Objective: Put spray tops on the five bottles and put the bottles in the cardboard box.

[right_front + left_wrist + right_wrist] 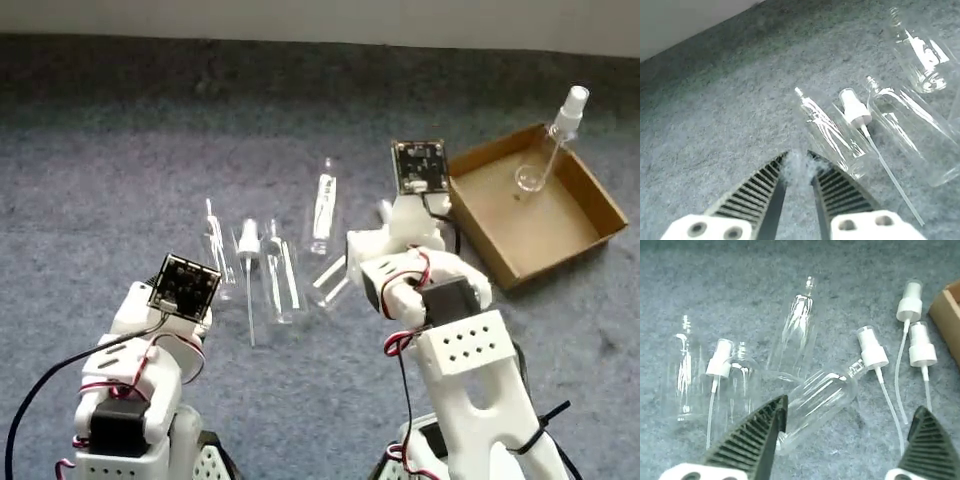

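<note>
The worktop [120,150] I work over is covered in a grey-blue, short-piled cloth like carpet, mottled with lighter and darker flecks. Toward 12 o'clock the cloth darkens into a shadowed band. Beyond that band a pale strip [400,20], flat and plain, runs along the whole far side. Seen from my left wrist, the same pale surface meets the fuzzy grey cloth along a straight, slanting line. Whether it is a wall or a board I cannot tell.
</note>
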Available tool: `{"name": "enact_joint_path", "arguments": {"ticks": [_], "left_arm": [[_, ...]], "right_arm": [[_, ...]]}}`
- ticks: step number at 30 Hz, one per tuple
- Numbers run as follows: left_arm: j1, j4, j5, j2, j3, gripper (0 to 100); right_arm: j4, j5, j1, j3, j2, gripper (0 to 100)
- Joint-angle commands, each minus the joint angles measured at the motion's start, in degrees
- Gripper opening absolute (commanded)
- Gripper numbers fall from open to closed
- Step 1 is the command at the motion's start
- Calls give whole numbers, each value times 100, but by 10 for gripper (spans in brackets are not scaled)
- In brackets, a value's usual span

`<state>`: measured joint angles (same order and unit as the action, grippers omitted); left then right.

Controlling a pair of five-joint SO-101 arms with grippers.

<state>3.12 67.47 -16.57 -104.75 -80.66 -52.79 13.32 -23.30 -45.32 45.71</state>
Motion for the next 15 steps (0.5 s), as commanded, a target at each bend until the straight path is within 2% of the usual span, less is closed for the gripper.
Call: {"name": "enact_joint_path", "arguments": {"ticks": [1, 7, 11, 15], "left_arm": [[75, -9, 70, -4, -119, 4], [75, -9, 70, -4, -180, 4], [75, -9, 448, -4, -180, 4], [75, -18, 475, -4, -180, 4]], "right_arm": [[365, 721, -75, -48, 66, 346], [374, 1064, -66, 593, -1042, 346], [365, 1196, -75, 1165, -2123, 346], [365, 1319, -75, 1675, -3064, 346]]}}
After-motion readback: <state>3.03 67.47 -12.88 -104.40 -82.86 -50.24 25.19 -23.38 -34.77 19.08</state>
